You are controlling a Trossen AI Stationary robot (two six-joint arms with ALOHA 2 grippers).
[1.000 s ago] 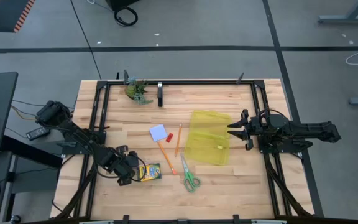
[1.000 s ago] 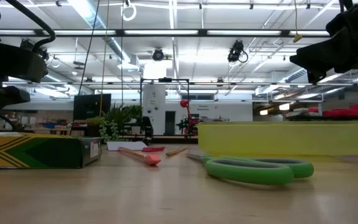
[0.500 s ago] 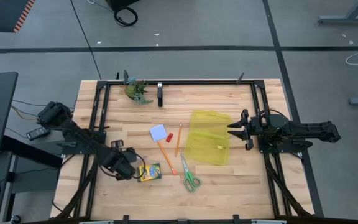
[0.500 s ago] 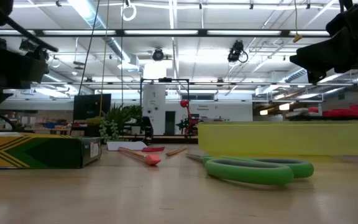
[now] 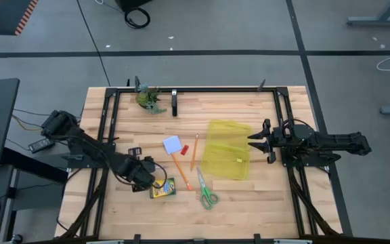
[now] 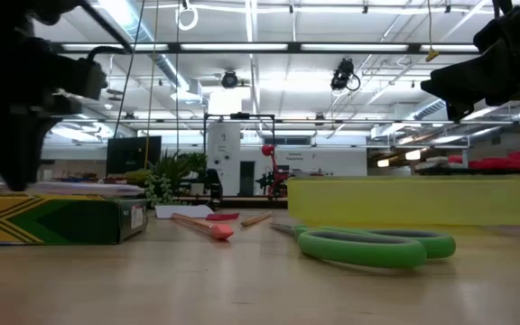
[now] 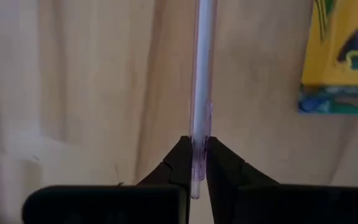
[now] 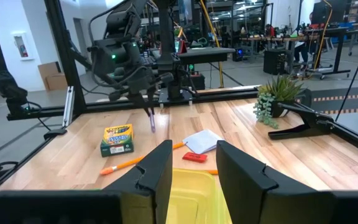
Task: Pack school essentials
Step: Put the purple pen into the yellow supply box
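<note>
My left gripper is shut on a thin translucent purple pen and hovers just left of the yellow-green crayon box, seen also in the right wrist view. The box lies flat on the table. Green-handled scissors, two orange pencils, a white-and-blue pad and a small red piece lie mid-table. My right gripper is open, level, at the right edge of the translucent yellow pouch. My left gripper pinches the purple pen between its two fingers near one end, whose stub pokes back past the fingertips. The fingers come from above, pointing down, and cross the pen. The pen is lifted clear and sticks out about level from the fingertips, its tip above the table.
A green leafy figure with a black clamp stands at the far edge. A black frame rail runs round the table. Bare wood lies along the near edge and left of the pad.
My left gripper has moved up and a little toward the far edge, coming up beside the crayon box with the pen held in it. The right arm and the things on the table have kept still.
</note>
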